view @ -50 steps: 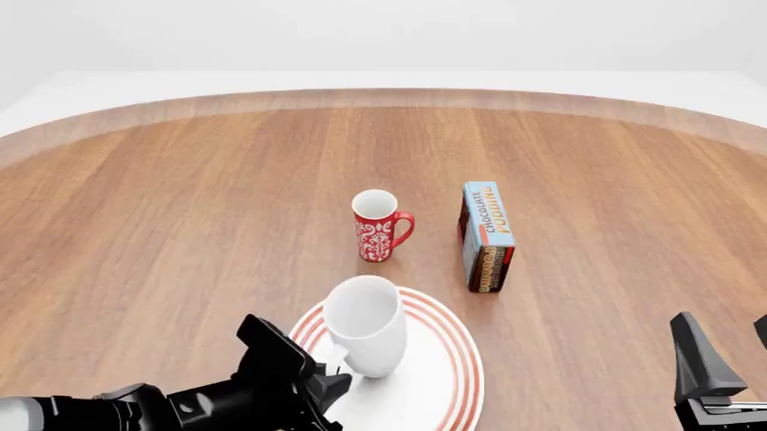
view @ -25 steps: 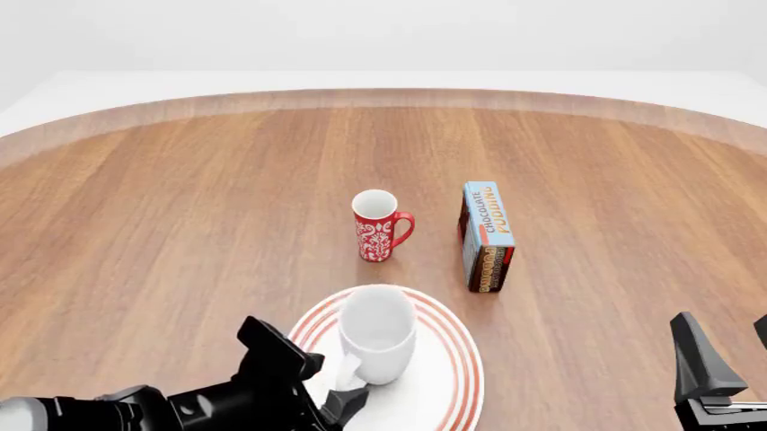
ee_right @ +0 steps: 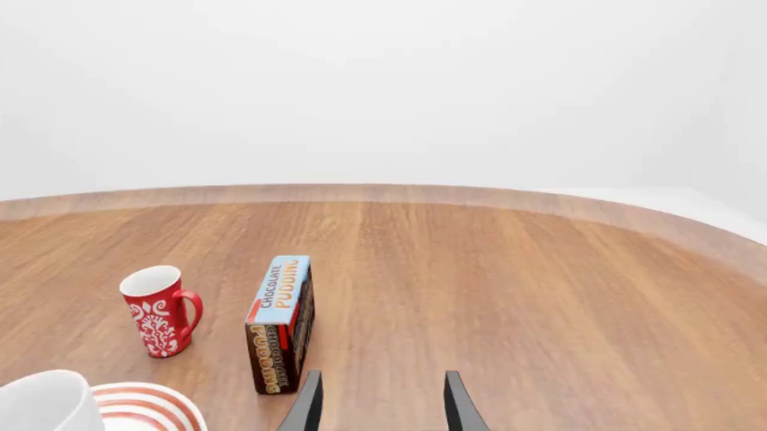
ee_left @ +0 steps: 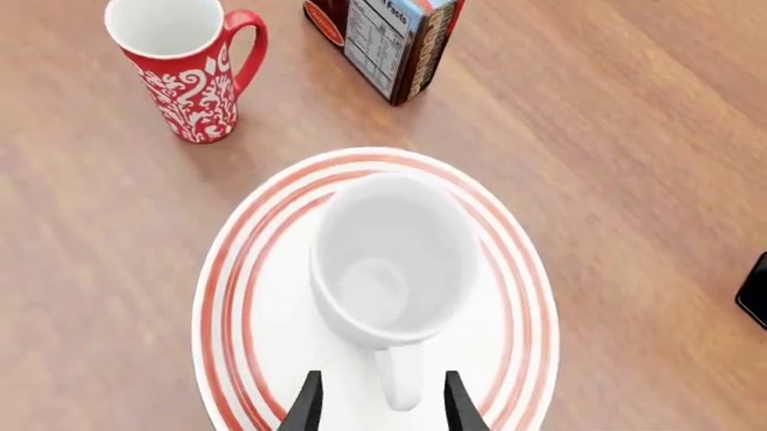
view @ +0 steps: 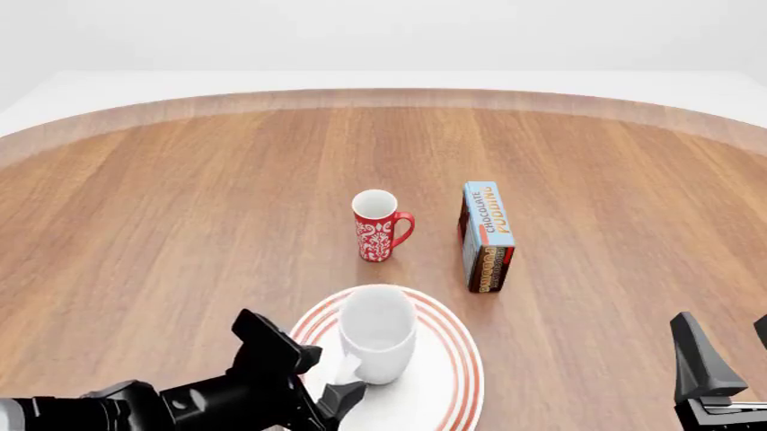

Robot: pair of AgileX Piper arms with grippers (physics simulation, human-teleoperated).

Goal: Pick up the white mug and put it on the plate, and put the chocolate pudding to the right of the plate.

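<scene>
While the white mug [view: 377, 332] stands upright on the plate [view: 459, 364], the left gripper [ee_left: 380, 410] sits open astride its handle without contact.
Chocolate pudding [view: 487, 236] stands beyond the plate beside the red mug [view: 379, 225], not yet placed; right gripper [ee_right: 379, 404] open, empty, largely cut off in front view.

Plain white mug [view: 377, 334], white plate [view: 450, 377] ringed with concentric red bands, red mug [view: 380, 226] with white floral pattern and white inside, pudding carton [view: 488, 235] light blue face, white and orange lettering, dark brown sides, brown wood-grain table [view: 180, 206], black grippers.
</scene>
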